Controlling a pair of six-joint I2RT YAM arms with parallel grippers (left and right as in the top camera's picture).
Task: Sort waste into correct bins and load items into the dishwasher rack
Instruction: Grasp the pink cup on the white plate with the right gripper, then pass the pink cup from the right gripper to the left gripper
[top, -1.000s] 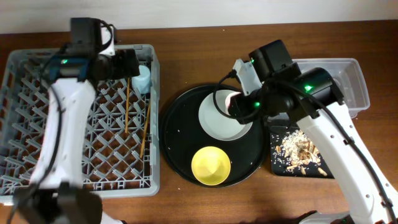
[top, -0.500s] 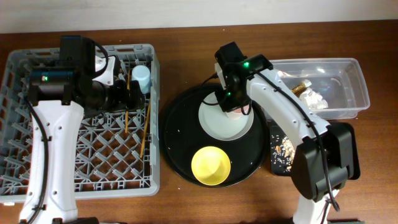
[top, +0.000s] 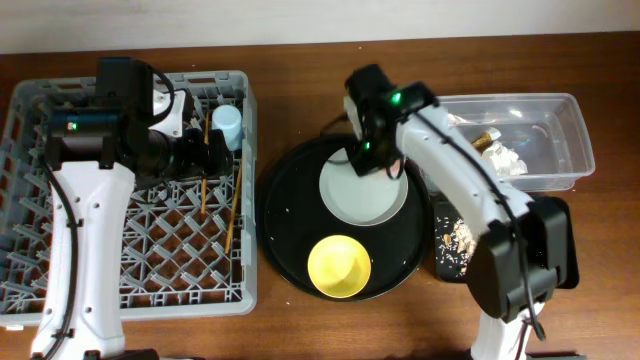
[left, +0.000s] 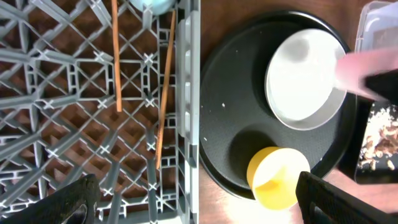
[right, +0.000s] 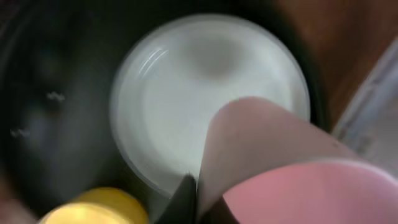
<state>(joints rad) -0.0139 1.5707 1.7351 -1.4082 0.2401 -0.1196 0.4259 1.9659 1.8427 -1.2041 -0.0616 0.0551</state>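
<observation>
My right gripper (top: 372, 165) is shut on the rim of the pink cup (right: 298, 180), one finger inside it, just above the pale plate (top: 355, 200). The plate and the yellow bowl (top: 339, 266) rest on the round black tray (top: 285, 220). From the left wrist view the pink cup (left: 367, 65) shows blurred at the plate's right edge. My left gripper (top: 210, 155) hangs open over the right side of the grey dishwasher rack (top: 60, 250), with nothing between its fingers. Two chopsticks (top: 205, 170) and the blue cup (top: 228, 125) lie in the rack.
At the right, the clear tub (top: 560, 140) holds white tissue (top: 505, 160) and a gold foil wrapper (top: 487, 137). The shallow black tray (top: 445, 262) in front of it holds beige scraps (top: 465, 240). The rack's right wall stands close to the round tray.
My right gripper has closed on the pink cup over the plate after its arm swung in. My left gripper drew back from the blue cup and stayed open.
</observation>
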